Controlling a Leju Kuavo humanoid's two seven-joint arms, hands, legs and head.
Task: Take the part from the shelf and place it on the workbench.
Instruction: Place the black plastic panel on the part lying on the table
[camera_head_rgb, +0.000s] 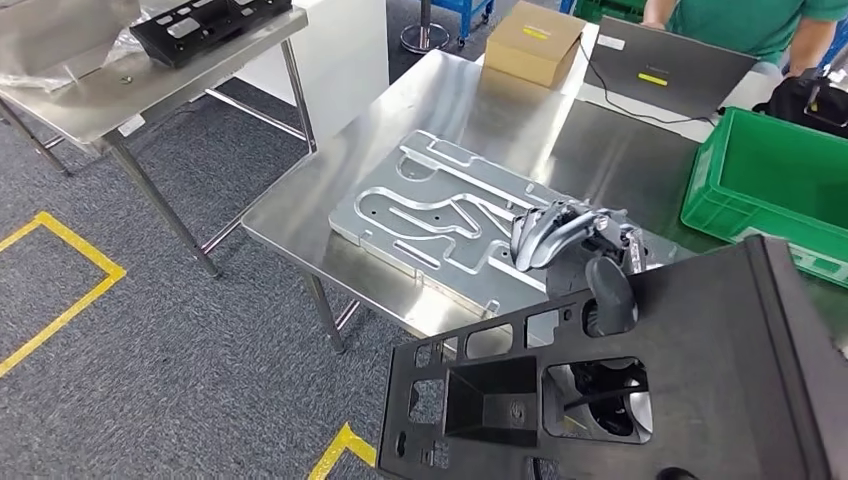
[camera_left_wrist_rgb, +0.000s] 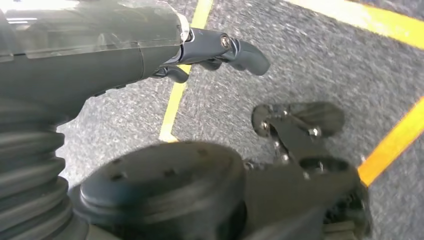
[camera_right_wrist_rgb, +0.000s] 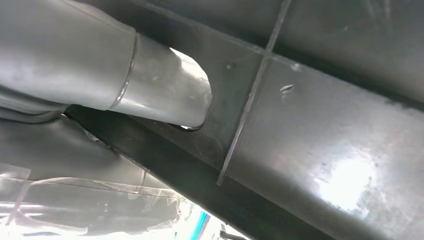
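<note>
A large black plastic part (camera_head_rgb: 700, 370) with several cut-outs fills the lower right of the head view, tilted above the near edge of the steel workbench (camera_head_rgb: 300, 215). My right hand (camera_head_rgb: 575, 240) grips its upper edge, silver fingers over the far side and dark thumb on the near face. In the right wrist view the grey thumb (camera_right_wrist_rgb: 165, 90) passes through a cut-out in the part's ribbed black surface (camera_right_wrist_rgb: 325, 140). My left hand (camera_left_wrist_rgb: 215, 47) hangs over the grey floor with its fingers apart and holds nothing.
A machined aluminium plate (camera_head_rgb: 440, 215) lies on the workbench just beyond the part. A green crate (camera_head_rgb: 770, 185) stands at the right, with a cardboard box (camera_head_rgb: 535, 40) and a laptop (camera_head_rgb: 670, 65) at the back before a person. A second steel table (camera_head_rgb: 100, 100) bears another black part (camera_head_rgb: 205, 25).
</note>
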